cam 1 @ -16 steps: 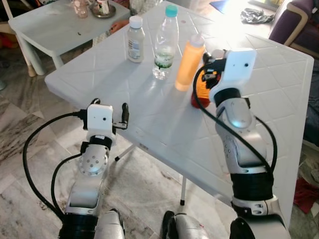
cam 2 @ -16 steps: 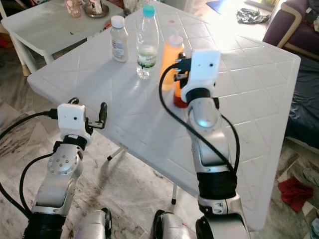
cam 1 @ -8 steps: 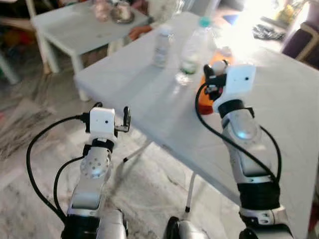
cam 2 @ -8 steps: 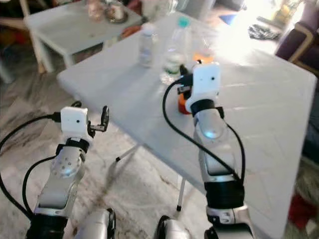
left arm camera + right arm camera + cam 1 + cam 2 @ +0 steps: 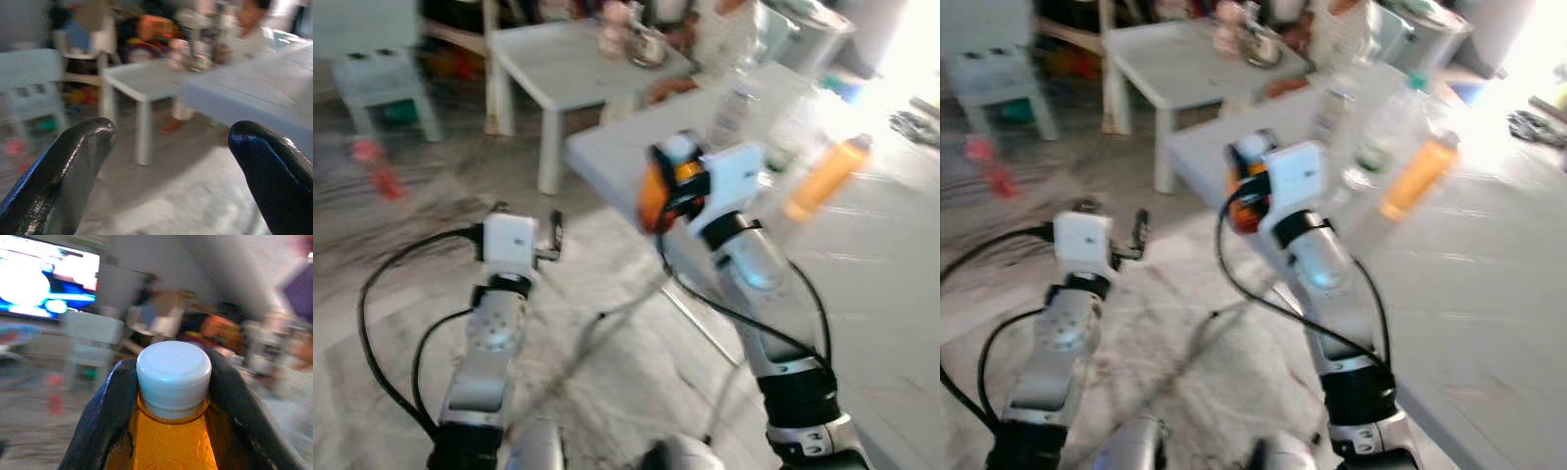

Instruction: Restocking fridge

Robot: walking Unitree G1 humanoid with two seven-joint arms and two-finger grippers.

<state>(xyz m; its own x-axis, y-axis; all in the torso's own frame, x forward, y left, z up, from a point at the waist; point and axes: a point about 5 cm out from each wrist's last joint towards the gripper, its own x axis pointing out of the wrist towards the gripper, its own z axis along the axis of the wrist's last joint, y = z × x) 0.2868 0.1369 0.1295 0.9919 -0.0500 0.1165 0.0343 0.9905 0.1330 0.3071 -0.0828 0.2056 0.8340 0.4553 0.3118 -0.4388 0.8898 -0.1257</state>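
Blur smears both head views, so we keep to what reads clearly. Our right gripper [image 5: 173,396] is clamped on an orange bottle [image 5: 168,440], its two black fingers [image 5: 105,416] pressed against either side of the neck just under the white cap [image 5: 173,377]. In the left eye view that bottle [image 5: 656,191] is held up in the air at the end of our raised right arm, off the big white table [image 5: 891,284] and above its near corner.

On that table stand a second orange bottle [image 5: 822,178], tilted in the smear, and a clear water bottle [image 5: 1381,142] beside a smaller white-capped bottle [image 5: 1329,110]; details on them are too blurred to tell.

Our left gripper [image 5: 551,240] hangs low over the marble floor [image 5: 401,294], well apart from the table, with its fingers [image 5: 73,166] spread wide and nothing between them.

Beyond stand a smaller white table [image 5: 568,69] with some items on it and a person in light clothing [image 5: 1342,29] seated behind it.
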